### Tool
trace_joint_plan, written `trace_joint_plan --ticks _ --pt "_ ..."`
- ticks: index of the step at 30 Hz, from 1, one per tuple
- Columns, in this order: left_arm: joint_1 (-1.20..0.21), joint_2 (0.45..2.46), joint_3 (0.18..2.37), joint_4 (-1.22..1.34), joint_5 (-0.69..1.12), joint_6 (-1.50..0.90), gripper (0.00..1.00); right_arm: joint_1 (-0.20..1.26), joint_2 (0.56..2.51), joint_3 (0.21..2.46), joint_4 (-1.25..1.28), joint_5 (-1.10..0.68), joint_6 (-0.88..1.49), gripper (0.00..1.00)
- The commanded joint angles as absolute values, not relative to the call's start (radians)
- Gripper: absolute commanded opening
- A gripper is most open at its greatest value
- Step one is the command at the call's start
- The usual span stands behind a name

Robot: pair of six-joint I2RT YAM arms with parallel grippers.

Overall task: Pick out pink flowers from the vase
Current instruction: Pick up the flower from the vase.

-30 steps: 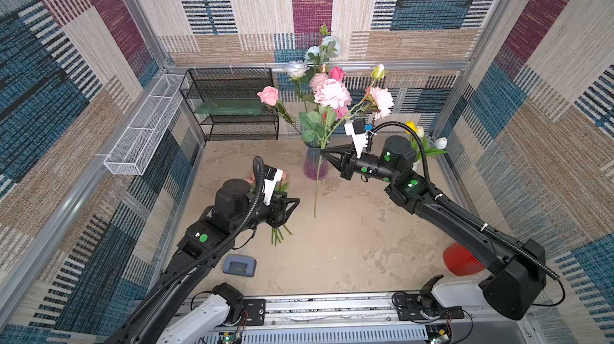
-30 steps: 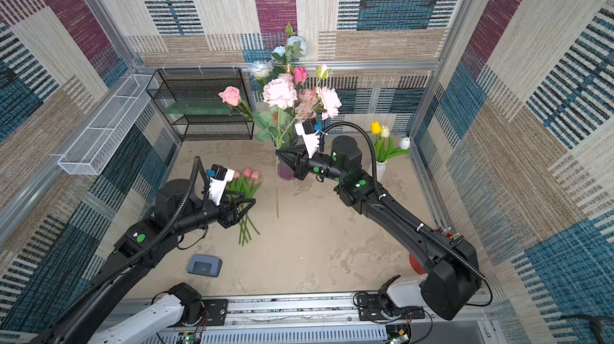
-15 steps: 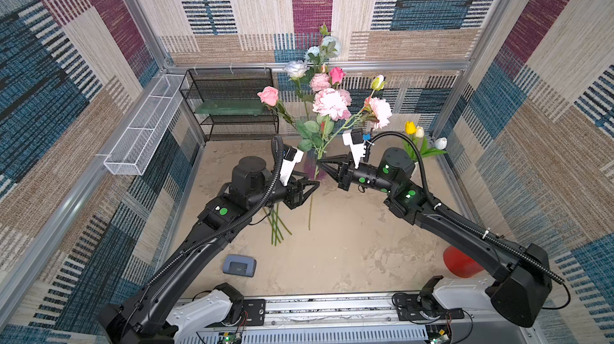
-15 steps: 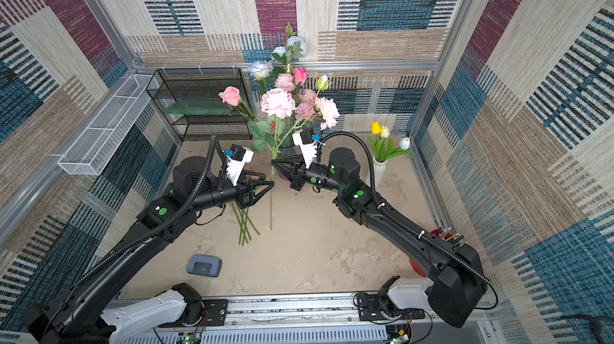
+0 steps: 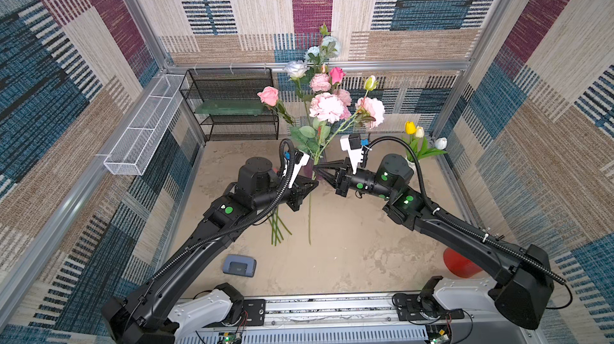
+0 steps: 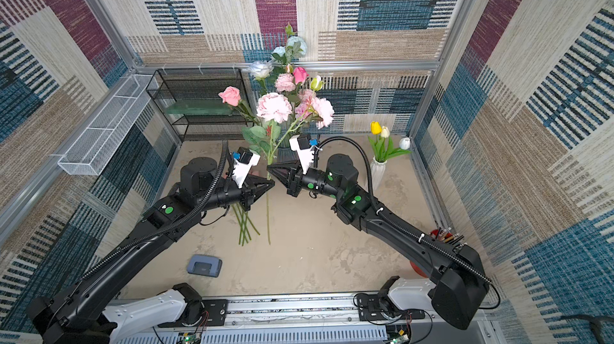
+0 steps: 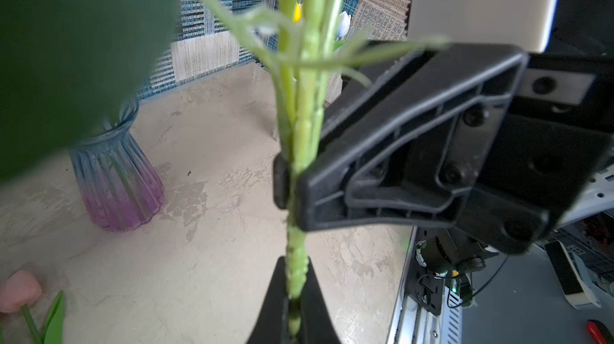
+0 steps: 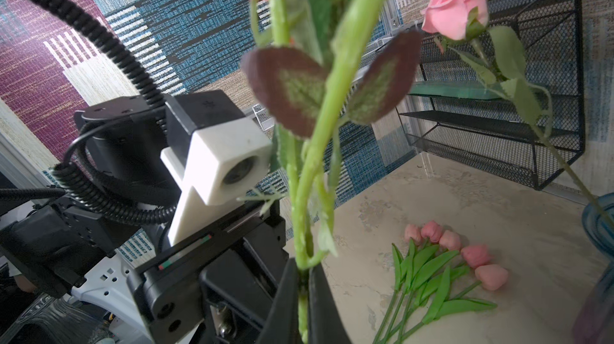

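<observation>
Both grippers are shut on one long green stem (image 5: 310, 216) that hangs free in front of the vase (image 6: 285, 154). My right gripper (image 5: 315, 169) grips it higher up and my left gripper (image 5: 314, 187) just below. The stem rises to a pink ruffled flower (image 5: 370, 111). In the wrist views the stem runs between the shut left gripper (image 7: 294, 292) and the shut right gripper (image 8: 303, 292). Other pink flowers (image 5: 327, 106) and a pink rose (image 5: 268, 96) stand in the blue-pink glass vase (image 7: 116, 186). Several pink tulips (image 8: 465, 252) lie on the table beside it.
A black wire shelf (image 5: 232, 106) stands at the back left and a white wire basket (image 5: 143, 129) hangs on the left wall. A white vase with yellow and white tulips (image 5: 415, 139) stands back right. A grey-blue device (image 5: 239, 264) and a red object (image 5: 460, 262) lie near the front.
My left arm swung from over the tulips toward the middle and shut on the hanging stem below the right gripper. The right gripper carried the flower a little forward.
</observation>
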State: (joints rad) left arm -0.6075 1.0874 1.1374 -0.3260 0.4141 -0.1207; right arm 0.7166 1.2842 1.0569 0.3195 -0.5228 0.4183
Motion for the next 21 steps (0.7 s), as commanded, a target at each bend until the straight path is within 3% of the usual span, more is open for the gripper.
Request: trace_joint_plan --ticks 1,3,7,9,21 --pt "-0.608 1.071 1.122 -0.287 0.375 -0.117 0.00 0.719 1.270 1.049 0.360 -0.512 0.426 0.01" --pt "-0.608 1.054 1.102 -0.277 0.365 -0.134 0.00 0.725 1.264 1.045 0.355 -0.511 0.416 0.07" --pt "-0.607 0.985 1.028 -0.235 0.305 -0.210 0.00 0.749 1.229 1.028 0.315 -0.446 0.362 0.40" --pt "-0.607 0.948 0.992 -0.232 0.265 -0.246 0.00 0.761 1.198 1.006 0.309 -0.420 0.328 0.49" --pt "-0.552 0.606 0.789 -0.433 -0.092 -0.426 0.00 0.764 0.978 0.884 0.234 -0.308 0.189 0.58"
